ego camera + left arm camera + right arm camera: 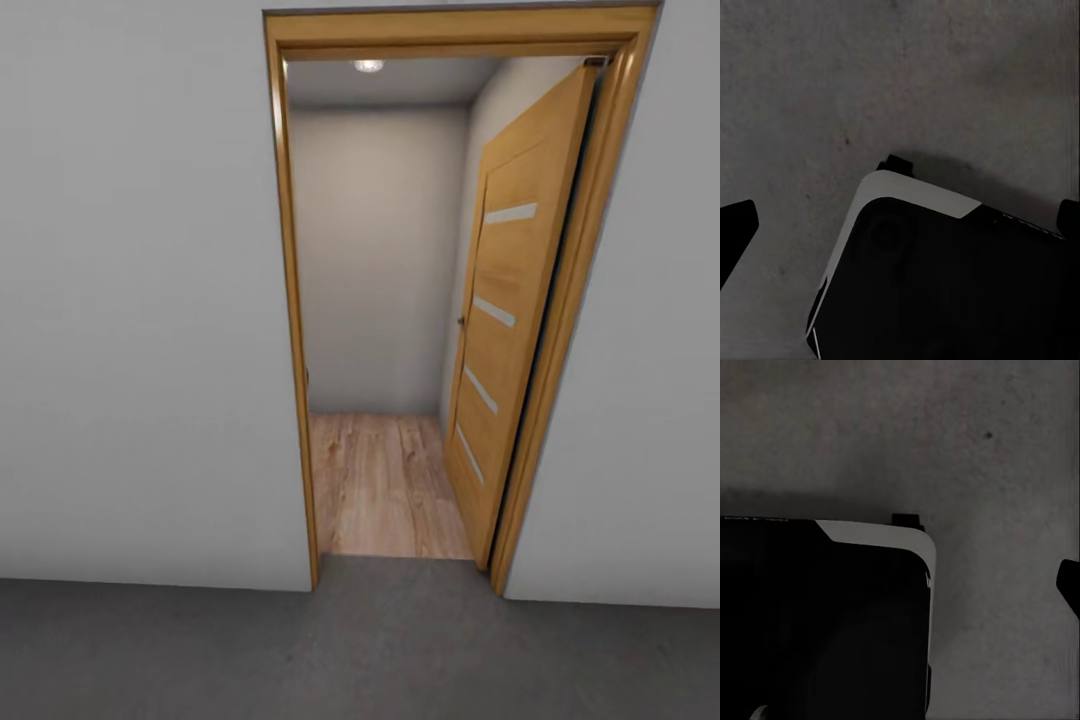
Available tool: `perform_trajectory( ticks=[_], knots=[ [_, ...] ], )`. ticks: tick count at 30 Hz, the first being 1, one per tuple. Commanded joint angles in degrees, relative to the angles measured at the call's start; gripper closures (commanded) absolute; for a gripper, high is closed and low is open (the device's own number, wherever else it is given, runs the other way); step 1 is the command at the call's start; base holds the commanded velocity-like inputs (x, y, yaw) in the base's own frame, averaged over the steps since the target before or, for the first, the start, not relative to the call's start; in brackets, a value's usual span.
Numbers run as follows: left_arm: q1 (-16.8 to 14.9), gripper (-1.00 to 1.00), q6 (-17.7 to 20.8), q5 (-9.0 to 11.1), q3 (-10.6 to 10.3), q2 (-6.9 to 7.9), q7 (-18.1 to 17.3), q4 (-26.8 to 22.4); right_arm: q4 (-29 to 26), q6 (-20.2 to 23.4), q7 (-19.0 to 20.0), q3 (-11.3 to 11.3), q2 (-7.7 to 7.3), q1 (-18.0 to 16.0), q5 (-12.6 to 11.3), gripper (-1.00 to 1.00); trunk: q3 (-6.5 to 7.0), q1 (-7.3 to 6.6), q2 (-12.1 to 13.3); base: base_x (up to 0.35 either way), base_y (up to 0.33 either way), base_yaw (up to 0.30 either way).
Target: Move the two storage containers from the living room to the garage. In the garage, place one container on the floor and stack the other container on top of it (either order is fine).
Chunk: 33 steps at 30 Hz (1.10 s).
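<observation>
The two storage containers are out of view. I face a white wall point(140, 300) with a wood-framed doorway point(290, 300), standing on the dark grey mottled floor point(360, 650) of the garage. In the left wrist view my left gripper point(900, 225) is open, its dark fingertips point(736, 229) at the two sides of the picture with nothing held between them. It hangs over the floor point(907, 75) and my black-and-white base point(945, 285). My right gripper point(900, 585) looks open too; one fingertip point(1069, 583) shows at the edge, over the floor point(982, 450) and my base point(825, 615).
The wooden door point(505, 330) with pale glass strips stands swung inward on the right of the opening. Beyond it is a narrow stretch of light wood-plank floor point(385, 480) ending at a grey wall point(375, 250), with a ceiling light point(368, 65).
</observation>
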Motion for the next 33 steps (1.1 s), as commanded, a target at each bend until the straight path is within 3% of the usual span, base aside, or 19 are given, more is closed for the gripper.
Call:
perform_trajectory(
  ticks=[1,33],
  knots=[
    [-0.04,-1.0,-0.07,0.02,0.42,-0.01,0.1,0.0,0.18,-0.33,0.07,0.3,-0.01,-0.08,-0.09,-1.0,-0.1,0.05,-0.09,0.245,-0.176,0.0],
    [-0.04,-1.0,-0.06,0.02,0.51,0.34,0.1,0.04,0.18,-0.38,0.07,0.36,-0.02,-0.08,0.0,-1.0,-0.1,0.05,-0.09,0.294,-0.114,0.0]
  ],
)
